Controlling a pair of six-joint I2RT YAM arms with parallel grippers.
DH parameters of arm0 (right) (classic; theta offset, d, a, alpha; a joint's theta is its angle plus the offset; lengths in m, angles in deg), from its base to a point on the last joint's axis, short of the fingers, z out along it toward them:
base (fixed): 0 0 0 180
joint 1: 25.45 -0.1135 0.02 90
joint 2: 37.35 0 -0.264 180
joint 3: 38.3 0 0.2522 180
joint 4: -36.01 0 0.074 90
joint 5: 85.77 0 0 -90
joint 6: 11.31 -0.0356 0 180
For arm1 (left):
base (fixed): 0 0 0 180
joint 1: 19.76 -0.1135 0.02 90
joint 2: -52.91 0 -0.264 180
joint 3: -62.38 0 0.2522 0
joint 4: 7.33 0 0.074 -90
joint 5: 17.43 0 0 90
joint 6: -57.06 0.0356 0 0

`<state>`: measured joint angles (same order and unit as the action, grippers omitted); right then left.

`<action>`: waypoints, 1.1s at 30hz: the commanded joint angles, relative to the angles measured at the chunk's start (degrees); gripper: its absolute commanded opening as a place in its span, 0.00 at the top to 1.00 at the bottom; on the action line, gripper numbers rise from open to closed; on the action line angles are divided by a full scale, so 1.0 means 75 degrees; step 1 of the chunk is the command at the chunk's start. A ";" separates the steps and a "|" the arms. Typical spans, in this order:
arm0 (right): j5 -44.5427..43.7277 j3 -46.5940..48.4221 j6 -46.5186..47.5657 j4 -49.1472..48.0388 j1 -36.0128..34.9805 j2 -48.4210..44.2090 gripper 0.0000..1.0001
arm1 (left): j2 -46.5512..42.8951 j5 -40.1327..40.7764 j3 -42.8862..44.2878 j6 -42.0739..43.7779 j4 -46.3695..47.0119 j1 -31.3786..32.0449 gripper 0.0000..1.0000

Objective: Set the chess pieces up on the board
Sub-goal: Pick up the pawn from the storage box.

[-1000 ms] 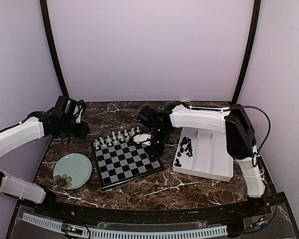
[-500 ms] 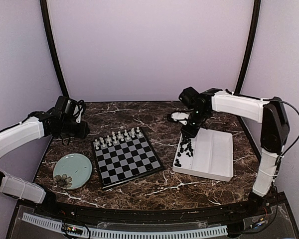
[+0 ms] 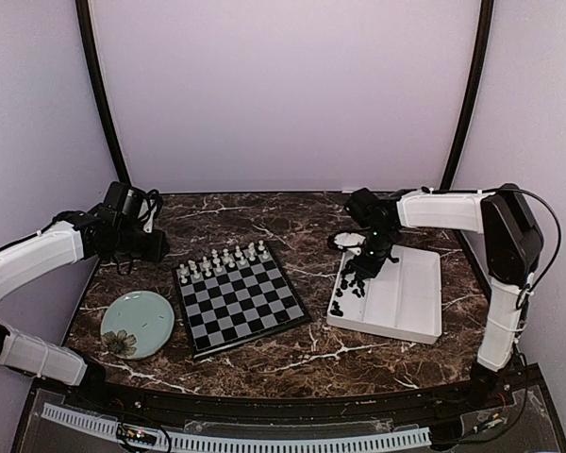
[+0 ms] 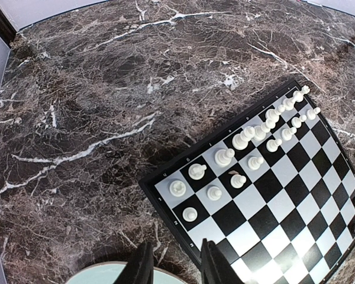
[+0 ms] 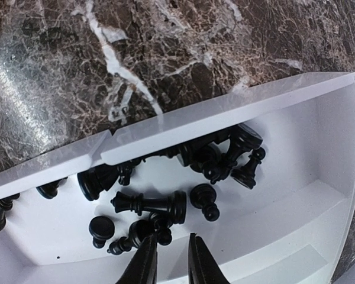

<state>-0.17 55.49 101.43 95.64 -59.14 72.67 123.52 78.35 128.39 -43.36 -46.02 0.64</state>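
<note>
The board (image 3: 247, 307) lies at table centre, with white chess pieces (image 3: 222, 260) standing in its two far rows. In the left wrist view the same white pieces (image 4: 248, 139) line the board's (image 4: 296, 207) upper edge. Black chess pieces (image 3: 351, 281) lie in a heap in the white tray (image 3: 406, 294). My right gripper (image 3: 362, 268) hangs over that heap; its wrist view shows it (image 5: 173, 260) narrowly open, nothing between the fingers, a toppled black piece (image 5: 160, 204) just ahead. My left gripper (image 4: 175, 267) is open and empty off the board's left corner.
A pale-green plate (image 3: 137, 323) sits left of the board, its rim (image 4: 106, 276) under my left fingers. The tray's near wall (image 5: 225, 112) separates the black pieces from the dark marble tabletop (image 3: 302, 354). Walls enclose the table on three sides.
My right arm swung from the board's far right corner over to the tray and is now above the black pieces. The left arm and the board pieces have not moved.
</note>
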 commanded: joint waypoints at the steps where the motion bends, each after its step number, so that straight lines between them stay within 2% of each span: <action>1: -0.0114 -0.0109 -0.0089 -0.0360 0.0039 0.0162 0.77 | 0.0007 -0.0047 0.0117 0.0076 0.0090 -0.0037 0.71; 13: -0.0046 -0.0030 -0.0049 -0.0278 0.0039 0.0383 0.73 | 0.0075 -0.0069 0.0134 0.0086 0.0089 -0.0037 0.71; 16: -0.0077 -0.0010 -0.0055 -0.0298 0.0051 0.0433 0.78 | 0.0078 -0.0085 0.0135 0.0088 0.0089 -0.0037 0.71; 19: -0.0072 0.0076 -0.0064 -0.0267 0.0051 0.0453 0.88 | 0.0085 -0.0086 0.0128 0.0076 0.0086 -0.0037 0.71; 22: -0.0071 0.0190 -0.0068 -0.0096 0.0053 0.0372 0.92 | 0.0100 -0.0101 0.0135 0.0076 0.0095 -0.0037 0.71; 28: 0.0088 0.0426 0.0013 0.0495 0.0073 -0.0061 0.95 | 0.0122 -0.0143 0.0141 0.0074 0.0088 -0.0037 0.71; 33: 0.1118 0.0751 0.0315 0.1242 0.0063 -0.0500 0.94 | 0.0136 -0.0177 0.0153 0.0088 0.0086 -0.0046 0.71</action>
<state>1.73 57.89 101.74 99.64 -58.92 73.37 124.52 77.68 128.39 -43.34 -46.02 0.64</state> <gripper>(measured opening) 0.077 0.291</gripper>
